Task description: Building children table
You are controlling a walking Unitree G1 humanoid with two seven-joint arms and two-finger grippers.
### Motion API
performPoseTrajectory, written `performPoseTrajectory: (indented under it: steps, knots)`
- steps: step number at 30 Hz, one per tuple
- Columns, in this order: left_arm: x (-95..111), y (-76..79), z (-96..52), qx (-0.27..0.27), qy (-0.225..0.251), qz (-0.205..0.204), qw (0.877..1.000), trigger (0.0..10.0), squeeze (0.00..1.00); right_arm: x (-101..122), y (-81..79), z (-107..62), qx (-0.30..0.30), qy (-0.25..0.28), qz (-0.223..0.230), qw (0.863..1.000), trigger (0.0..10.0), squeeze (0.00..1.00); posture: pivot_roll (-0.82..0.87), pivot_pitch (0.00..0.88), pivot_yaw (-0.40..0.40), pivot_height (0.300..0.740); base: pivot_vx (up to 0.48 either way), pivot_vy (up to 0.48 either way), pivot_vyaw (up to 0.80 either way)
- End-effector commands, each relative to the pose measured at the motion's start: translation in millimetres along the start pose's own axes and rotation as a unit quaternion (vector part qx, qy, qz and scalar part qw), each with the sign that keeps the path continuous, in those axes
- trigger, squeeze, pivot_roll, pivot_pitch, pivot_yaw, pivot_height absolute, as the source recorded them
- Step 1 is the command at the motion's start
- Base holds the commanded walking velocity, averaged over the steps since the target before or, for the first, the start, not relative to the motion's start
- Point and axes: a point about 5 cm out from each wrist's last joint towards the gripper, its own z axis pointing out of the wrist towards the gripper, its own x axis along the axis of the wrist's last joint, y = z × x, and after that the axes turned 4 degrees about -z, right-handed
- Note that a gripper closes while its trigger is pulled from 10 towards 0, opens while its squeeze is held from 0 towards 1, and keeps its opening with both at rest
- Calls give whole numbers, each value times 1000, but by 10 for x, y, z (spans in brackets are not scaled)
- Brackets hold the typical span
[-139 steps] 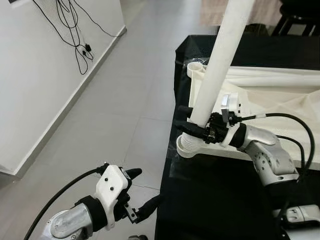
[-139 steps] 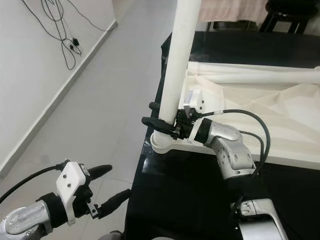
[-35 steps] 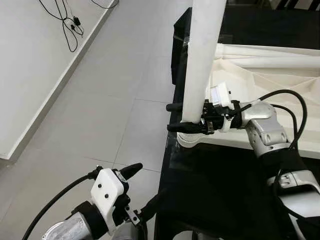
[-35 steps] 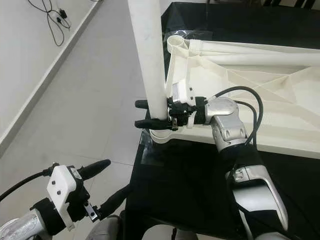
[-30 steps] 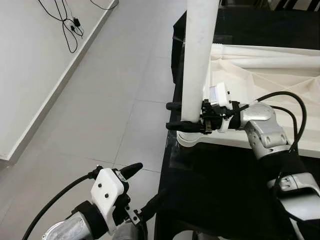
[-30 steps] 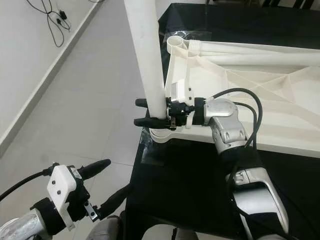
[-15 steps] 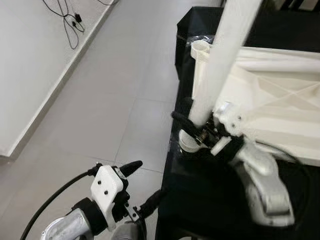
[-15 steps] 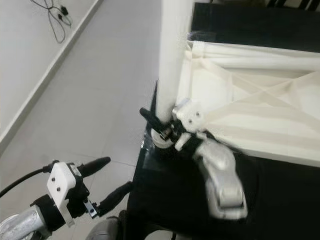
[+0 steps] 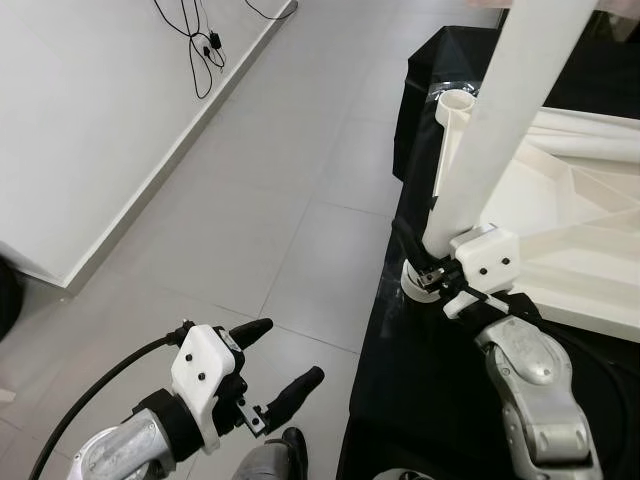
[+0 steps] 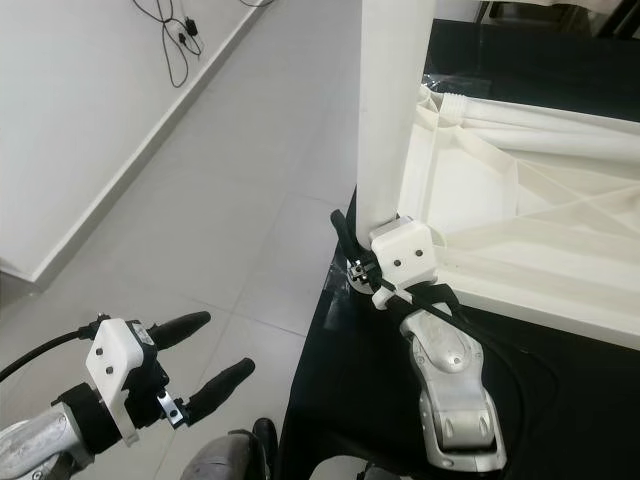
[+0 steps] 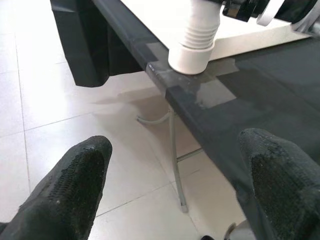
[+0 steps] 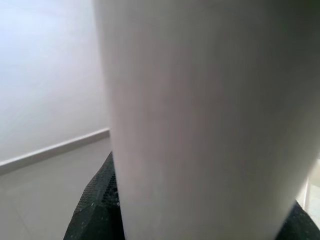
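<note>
Table leg upright in its corner socket.
My right gripper pinches the leg's base; my left gripper hangs spread over the floor.

We count two grippers: the left gripper at lower left, the right gripper at centre. One white table leg stands at upper right, one upturned white tabletop on one black table, and one cable bundle at top left.
</note>
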Motion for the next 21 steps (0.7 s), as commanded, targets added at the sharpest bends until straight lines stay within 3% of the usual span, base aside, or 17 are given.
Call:
performPoseTrajectory:
  steps: [1, 5, 10, 15, 21]
  knots:
    - [-41, -22, -14, -1, -8, -5, 1000, 10000, 0, -425, -56, -76, 12, -127, 32, 991, 10000, 0, 29, 272, 81, 740, 0, 0, 0]
    - [-41, -37, 8, 1, -4, -5, 1000, 10000, 0, -299, -110, 129, 90, -96, 52, 990, 10000, 0, 28, 268, 76, 740, 0, 0, 0]
    - [-43, -44, 25, 1, -1, -6, 1000, 10000, 0, -192, -45, 365, 161, -73, 53, 983, 10000, 0, 26, 262, 68, 740, 0, 0, 0]
    - [-45, -41, 37, 1, 1, -8, 1000, 10000, 0, -161, 18, 491, 194, -69, 67, 976, 10000, 0, 27, 262, 61, 740, 0, 0, 0]
    - [-46, -29, 36, 3, 4, -8, 1000, 10000, 0, -235, 118, 546, 171, -80, 95, 977, 10000, 0, 33, 263, 53, 740, 0, 0, 0]
